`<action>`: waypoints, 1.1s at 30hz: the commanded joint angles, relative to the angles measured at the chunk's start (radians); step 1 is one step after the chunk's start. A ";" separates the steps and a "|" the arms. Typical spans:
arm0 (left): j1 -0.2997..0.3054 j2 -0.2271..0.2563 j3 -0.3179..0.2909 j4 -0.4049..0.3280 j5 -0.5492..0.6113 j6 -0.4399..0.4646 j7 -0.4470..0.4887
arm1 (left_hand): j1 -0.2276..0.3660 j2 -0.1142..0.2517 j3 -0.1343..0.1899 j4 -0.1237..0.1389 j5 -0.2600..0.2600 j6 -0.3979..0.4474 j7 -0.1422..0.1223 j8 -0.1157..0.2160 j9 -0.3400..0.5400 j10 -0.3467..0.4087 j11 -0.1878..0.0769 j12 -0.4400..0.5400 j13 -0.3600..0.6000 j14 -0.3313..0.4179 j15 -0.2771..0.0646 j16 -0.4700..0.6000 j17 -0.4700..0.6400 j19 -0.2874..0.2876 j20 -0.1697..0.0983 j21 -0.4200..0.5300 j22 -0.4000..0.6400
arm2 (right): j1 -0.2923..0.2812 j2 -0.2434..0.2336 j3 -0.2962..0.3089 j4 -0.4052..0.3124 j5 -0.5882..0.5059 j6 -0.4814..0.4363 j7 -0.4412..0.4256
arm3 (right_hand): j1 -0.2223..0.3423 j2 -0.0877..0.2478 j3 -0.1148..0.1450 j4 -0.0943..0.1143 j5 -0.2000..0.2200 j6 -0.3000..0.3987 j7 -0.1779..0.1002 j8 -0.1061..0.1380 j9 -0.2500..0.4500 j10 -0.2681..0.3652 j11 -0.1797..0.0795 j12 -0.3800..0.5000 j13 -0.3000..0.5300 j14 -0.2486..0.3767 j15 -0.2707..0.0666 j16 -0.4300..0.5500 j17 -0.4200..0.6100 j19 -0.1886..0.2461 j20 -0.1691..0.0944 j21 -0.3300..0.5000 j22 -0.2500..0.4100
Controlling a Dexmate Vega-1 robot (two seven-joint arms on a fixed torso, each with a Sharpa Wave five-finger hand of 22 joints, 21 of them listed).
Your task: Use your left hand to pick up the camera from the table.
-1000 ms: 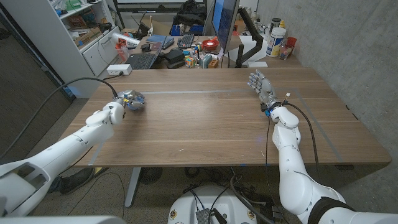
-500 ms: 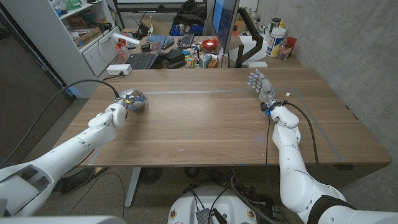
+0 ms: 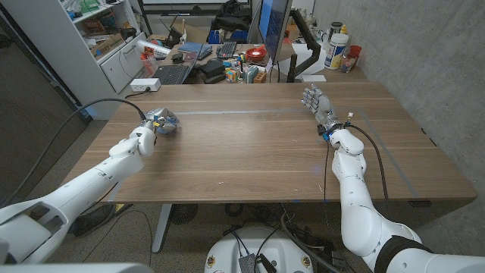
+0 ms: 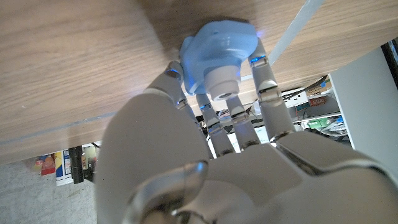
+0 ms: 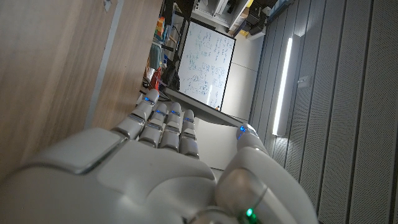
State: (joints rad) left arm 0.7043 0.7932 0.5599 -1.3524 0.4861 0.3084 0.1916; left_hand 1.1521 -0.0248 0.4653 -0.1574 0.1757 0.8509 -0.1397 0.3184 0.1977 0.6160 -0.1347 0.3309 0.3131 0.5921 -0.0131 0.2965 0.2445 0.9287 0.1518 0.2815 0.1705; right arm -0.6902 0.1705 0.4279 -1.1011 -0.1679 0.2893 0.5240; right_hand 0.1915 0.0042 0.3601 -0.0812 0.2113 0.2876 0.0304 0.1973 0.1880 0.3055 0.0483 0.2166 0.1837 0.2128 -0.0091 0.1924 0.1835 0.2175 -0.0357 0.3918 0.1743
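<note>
A small light-blue toy camera [image 3: 166, 121] with a white lens sits near the left side of the wooden table [image 3: 250, 155]. My left hand [image 3: 148, 130] is at it, fingers wrapped around it. In the left wrist view the fingers [image 4: 267, 81] close on both sides of the camera [image 4: 217, 46], which still touches the tabletop. My right hand [image 3: 318, 105] stands upright at the far right of the table, fingers apart, holding nothing; the right wrist view shows its back [image 5: 149, 162] over bare wood.
Behind the table's far edge is a cluttered desk with a laptop [image 3: 174, 73], a monitor [image 3: 274, 26] and bottles [image 3: 339, 49]. A white shelf unit [image 3: 98, 45] stands back left. A pale tape line [image 3: 227, 112] crosses the table.
My left forearm has shifted slightly right and the fingers have settled around the camera. The camera stays in the same spot. The right arm has not moved.
</note>
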 commanded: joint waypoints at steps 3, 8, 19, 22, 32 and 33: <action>0.009 -0.003 -0.006 -0.002 -0.013 0.009 0.011 | 0.090 0.073 0.012 0.000 0.000 0.017 0.003 0.005 0.003 0.015 0.001 0.008 0.009 0.061 -0.102 0.009 0.005 0.090 -0.088 0.001 0.003 | 0.004 0.001 -0.001 0.003 -0.006 -0.001 0.002 | -0.004 0.007 0.000 -0.002 0.009 0.007 -0.005 0.001 0.005 0.005 0.001 -0.001 0.003 0.006 0.002 0.002 0.002 0.009 0.004 -0.003 0.004; 0.013 0.001 -0.008 -0.011 -0.012 0.019 0.009 | 0.086 0.069 0.008 0.006 -0.001 0.019 0.001 0.004 0.003 0.014 -0.003 0.006 0.012 0.060 -0.102 0.006 0.006 0.085 -0.091 -0.004 0.003 | 0.003 0.001 -0.002 0.000 -0.007 -0.001 0.002 | -0.004 0.007 0.000 -0.002 0.009 0.007 -0.005 0.001 0.005 0.004 0.002 -0.001 0.003 0.006 0.002 0.001 0.003 0.010 0.004 -0.004 0.004; 0.017 0.015 -0.014 -0.037 -0.005 0.033 0.003 | 0.085 0.067 0.005 0.011 -0.001 0.013 -0.003 -0.003 0.002 0.011 -0.005 0.001 0.017 0.050 -0.098 -0.001 0.008 0.075 -0.085 -0.014 0.004 | -0.001 0.004 -0.006 -0.008 -0.010 -0.003 -0.002 | -0.005 0.007 -0.001 -0.002 0.009 0.006 -0.005 0.001 0.005 0.007 0.001 -0.001 0.003 0.010 0.000 0.003 0.003 0.016 0.005 -0.006 0.004; 0.017 0.017 -0.017 -0.045 -0.003 0.038 0.003 | 0.084 0.067 0.004 0.012 -0.001 0.012 -0.004 -0.004 0.002 0.012 -0.008 0.000 0.018 0.051 -0.097 -0.002 0.008 0.074 -0.083 -0.016 0.004 | 0.000 0.004 -0.008 -0.010 -0.011 -0.003 -0.003 | -0.004 0.008 -0.001 -0.002 0.009 0.006 -0.004 0.001 0.005 0.008 0.000 0.000 0.003 0.011 0.000 0.003 0.003 0.017 0.005 -0.007 0.004; 0.021 0.022 -0.025 -0.060 0.002 0.044 0.008 | 0.085 0.068 0.004 0.015 0.000 0.019 -0.002 -0.005 0.003 0.012 -0.018 -0.003 0.022 0.054 -0.097 -0.003 0.009 0.071 -0.081 -0.022 0.004 | 0.000 0.003 -0.012 -0.015 -0.013 -0.001 -0.005 | -0.004 0.008 -0.001 -0.003 0.009 0.008 -0.004 0.001 0.005 0.012 0.000 0.001 0.004 0.013 0.002 0.003 0.003 0.020 0.006 -0.010 0.004; 0.021 0.022 -0.025 -0.062 0.003 0.045 0.009 | 0.085 0.068 0.004 0.015 0.000 0.020 -0.003 -0.004 0.003 0.012 -0.018 -0.004 0.022 0.054 -0.097 -0.003 0.010 0.071 -0.081 -0.022 0.004 | -0.001 0.003 -0.013 -0.016 -0.014 -0.001 -0.006 | -0.004 0.008 -0.001 -0.003 0.009 0.008 -0.004 0.001 0.005 0.011 -0.001 0.001 0.004 0.014 0.002 0.003 0.003 0.020 0.007 -0.010 0.004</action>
State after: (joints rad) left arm 0.7215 0.8092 0.5439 -1.3935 0.4811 0.3445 0.1953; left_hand 1.1647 -0.0206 0.4632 -0.1475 0.1680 0.8632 -0.1412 0.3125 0.1976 0.6229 -0.1485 0.3321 0.3341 0.6341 -0.0429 0.2963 0.2489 0.9393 0.1337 0.2618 0.1695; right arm -0.6887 0.1732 0.4200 -1.1099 -0.1793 0.2883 0.5224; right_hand 0.1915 0.0042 0.3603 -0.0811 0.2112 0.2876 0.0304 0.1973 0.1880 0.3054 0.0483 0.2166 0.1837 0.2164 -0.0054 0.1924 0.1835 0.2263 -0.0305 0.3841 0.1743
